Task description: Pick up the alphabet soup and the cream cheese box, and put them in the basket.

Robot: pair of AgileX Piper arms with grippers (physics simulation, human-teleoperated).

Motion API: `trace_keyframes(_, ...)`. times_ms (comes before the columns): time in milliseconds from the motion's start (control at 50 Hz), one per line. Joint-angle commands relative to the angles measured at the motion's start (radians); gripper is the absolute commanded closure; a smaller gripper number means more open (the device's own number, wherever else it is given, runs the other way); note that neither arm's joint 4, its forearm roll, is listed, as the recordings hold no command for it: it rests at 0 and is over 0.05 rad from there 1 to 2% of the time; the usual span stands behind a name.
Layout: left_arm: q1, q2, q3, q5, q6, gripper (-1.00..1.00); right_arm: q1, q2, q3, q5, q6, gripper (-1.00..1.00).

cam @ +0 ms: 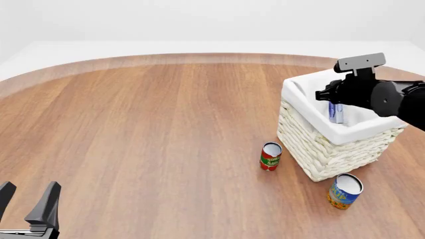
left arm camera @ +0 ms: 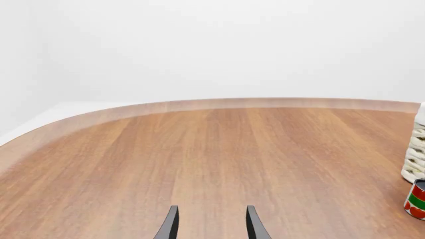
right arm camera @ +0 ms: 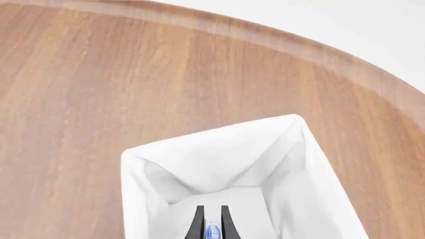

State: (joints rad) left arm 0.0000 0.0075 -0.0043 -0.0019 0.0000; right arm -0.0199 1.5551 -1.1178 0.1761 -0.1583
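Front view, right gripper (cam: 337, 110): you hold the cream cheese box (cam: 336, 112) over the open basket (cam: 312, 144), fingers narrowly closed on it.
Front view, alphabet soup (cam: 344, 190): it stands upright on the table (cam: 153, 129), just beside the basket's near corner; the red-and-green can (cam: 269, 156) stands near the basket's other side.
Front view, left gripper (cam: 28, 206): low at the near edge, jaws apart, holding nothing.
Left wrist view: the open fingers (left arm camera: 168, 224) point over bare wood; only the basket's edge and the red-and-green can show here.
Right wrist view: it looks down into the white liner, and the box sits between the fingertips; the front view shows the held box too.
Handling: the box looks light and stiff, so a gentle pinch should be enough. I judge the soup can hard and smooth; take it around the middle of the label.
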Motion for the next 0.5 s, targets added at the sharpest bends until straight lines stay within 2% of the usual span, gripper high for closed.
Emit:
trace_keyframes(20,0.000,0.000,0.000,0.000,0.000,-1.00,-0.005,0.036,-0.023,-0.014,0.006,1.00)
trace_keyframes(200,0.000,0.000,0.000,0.000,0.000,-1.00,-0.013,0.053,-0.034,-0.010,0.008,1.00)
trace_keyframes(220,0.000,0.000,0.000,0.000,0.000,-1.00,-0.016,0.056,-0.034,-0.009,0.005,-1.00)
trace_keyframes(500,0.000,0.000,0.000,0.000,0.000,-1.00,-0.015,0.006,-0.034,0.024,0.003,-1.00)
